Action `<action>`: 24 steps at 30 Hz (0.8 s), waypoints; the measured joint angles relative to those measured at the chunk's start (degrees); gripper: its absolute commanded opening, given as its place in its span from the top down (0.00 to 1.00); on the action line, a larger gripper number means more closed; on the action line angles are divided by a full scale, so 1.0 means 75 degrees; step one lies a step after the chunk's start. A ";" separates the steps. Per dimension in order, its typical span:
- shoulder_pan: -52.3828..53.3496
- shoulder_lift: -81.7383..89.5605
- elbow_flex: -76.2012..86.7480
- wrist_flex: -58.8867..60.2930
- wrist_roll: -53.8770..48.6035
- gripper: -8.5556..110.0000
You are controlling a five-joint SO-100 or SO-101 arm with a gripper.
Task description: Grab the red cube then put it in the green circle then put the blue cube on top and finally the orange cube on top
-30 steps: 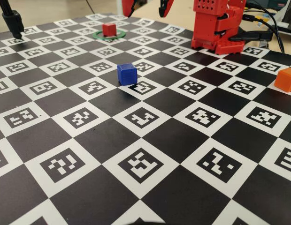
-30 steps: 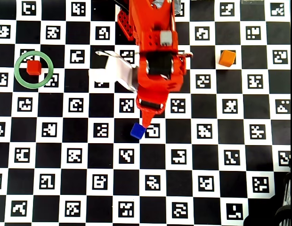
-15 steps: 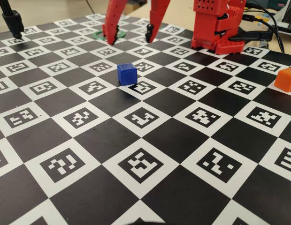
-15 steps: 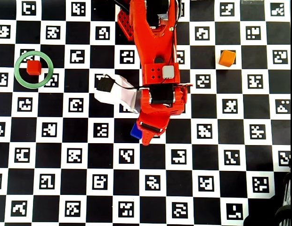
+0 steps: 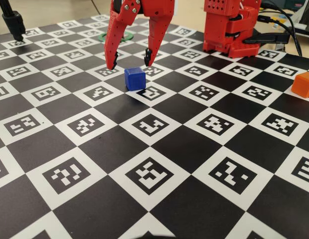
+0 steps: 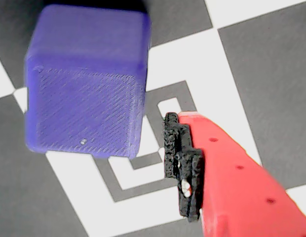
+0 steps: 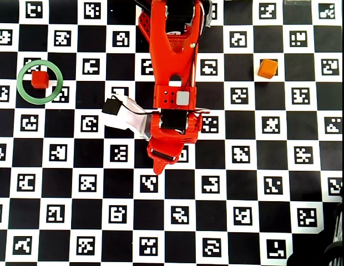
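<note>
In the fixed view my gripper (image 5: 129, 59) hangs spread just behind the blue cube (image 5: 135, 78); the orange cube (image 5: 303, 83) sits far right, the red cube (image 7: 40, 80) inside the green circle (image 7: 23, 96).

Bright, even lighting in all three views. Soft, faint shadows only in the fixed view, a small one under the blue cube (image 5: 135, 78). Slight sheen on the dark squares of the board (image 5: 184, 149) nearest the camera. Wrist view very close and soft: cube (image 6: 86, 81) edges fuzzy, colour washed toward violet, print lines still readable. Overhead view sharp in the middle, mildly soft and bowed at the edges.
</note>
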 measured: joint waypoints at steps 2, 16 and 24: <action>0.0000 -0.0070 0.0105 -0.0141 0.0000 0.63; 0.0035 -0.0363 0.0187 -0.0609 0.0000 0.64; 0.0094 -0.0445 0.0187 -0.0621 0.0000 0.66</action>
